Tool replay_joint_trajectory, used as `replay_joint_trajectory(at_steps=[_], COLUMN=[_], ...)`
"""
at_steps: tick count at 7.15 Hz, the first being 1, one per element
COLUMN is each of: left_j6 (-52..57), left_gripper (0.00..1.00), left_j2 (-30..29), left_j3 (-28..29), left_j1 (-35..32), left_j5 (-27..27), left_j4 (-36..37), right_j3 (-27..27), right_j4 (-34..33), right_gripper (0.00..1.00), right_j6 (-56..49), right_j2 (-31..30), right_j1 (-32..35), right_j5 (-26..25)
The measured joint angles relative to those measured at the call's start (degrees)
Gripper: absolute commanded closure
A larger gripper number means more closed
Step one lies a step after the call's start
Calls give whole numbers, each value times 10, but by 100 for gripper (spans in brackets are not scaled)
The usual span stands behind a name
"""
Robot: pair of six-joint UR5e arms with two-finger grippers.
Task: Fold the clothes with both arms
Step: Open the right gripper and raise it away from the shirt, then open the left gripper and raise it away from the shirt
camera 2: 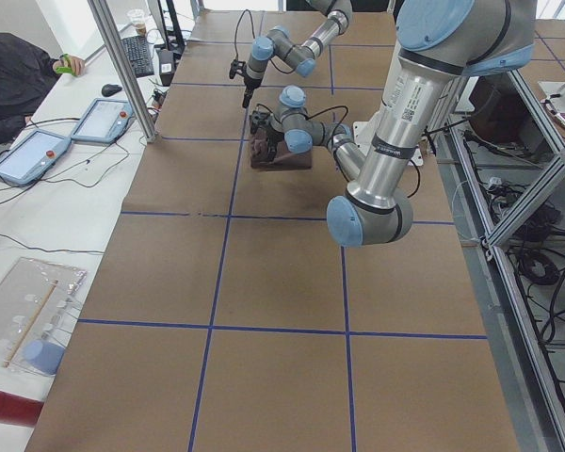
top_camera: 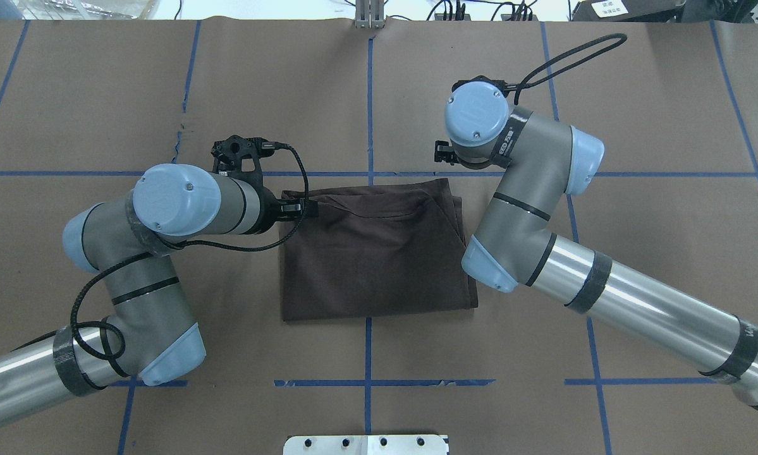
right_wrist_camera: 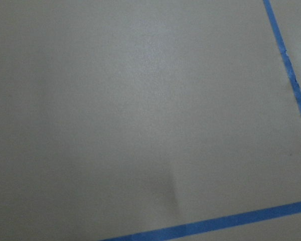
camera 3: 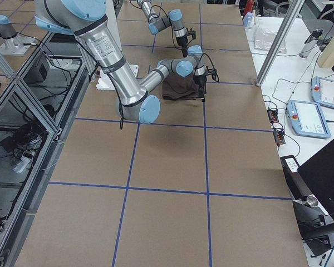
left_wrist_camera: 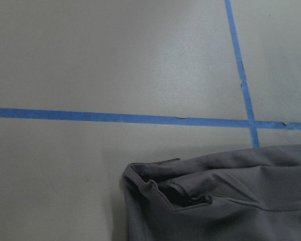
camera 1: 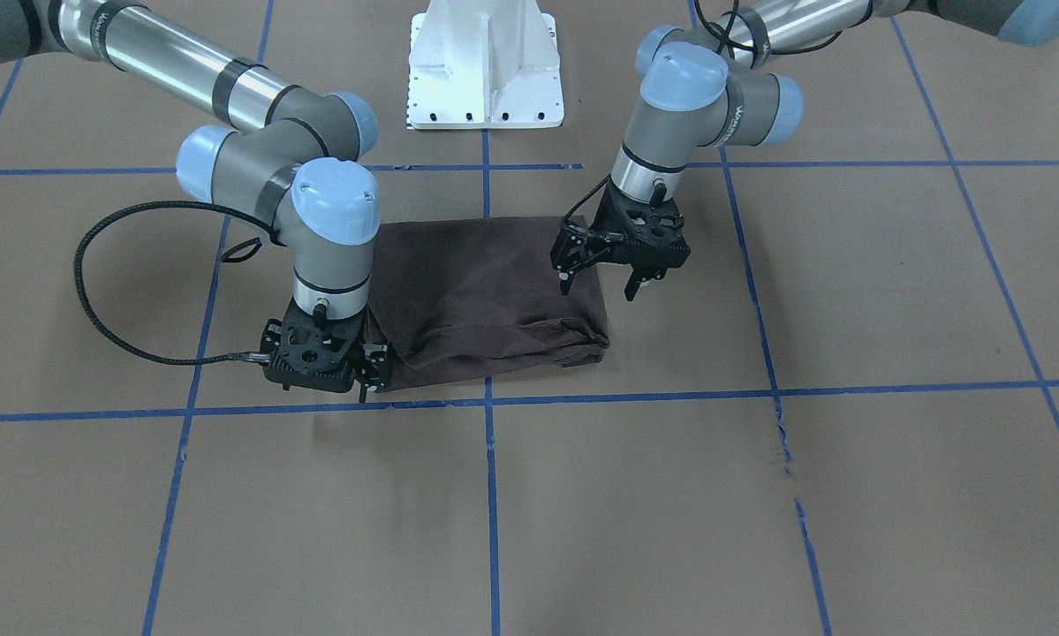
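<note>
T-shirt [camera 1: 485, 291] sits mid-table [camera 1: 847, 495], clear of every edge, already folded to a rectangle with its far hem bunched. The left pincer [camera 1: 597, 284] is wide and empty, the right pincer [camera 1: 374, 367] is too. Probably one fold left.

Left tool [camera 1: 597, 290] spread wide, right tool [camera 1: 372, 374] pointing down

One T-shirt [camera 1: 485, 300] counted. Two arms noted: left arm [camera 1: 723, 97], right arm [camera 1: 255, 97]. Two pincers fitted: left pincer [camera 1: 597, 288], right pincer [camera 1: 373, 373]. One white pedestal [camera 1: 485, 71] logged, one surface [camera 1: 847, 495].
</note>
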Motion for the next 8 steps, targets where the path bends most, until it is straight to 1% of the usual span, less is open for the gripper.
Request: replay_joint_trajectory(at_steps=[1, 2, 6, 8], left_j6=[-5, -10, -11, -7], left_gripper=[0, 0, 0, 0], left_j2=[-11, -19, -36, -40], left_j3=[22, 37, 74, 94], left_j1=[2, 4, 10, -6], left_j5=[2, 2, 7, 21], left_j4=[0, 1, 1, -1], right_j3=[21, 34, 43, 43], right_j4=[0, 0, 0, 0], right_gripper=[0, 0, 0, 0], right_j6=[-6, -8, -8, -8], right_j2=[-2, -5, -6, -6], right_j1=[13, 17, 19, 20], right_j5=[24, 33, 38, 38])
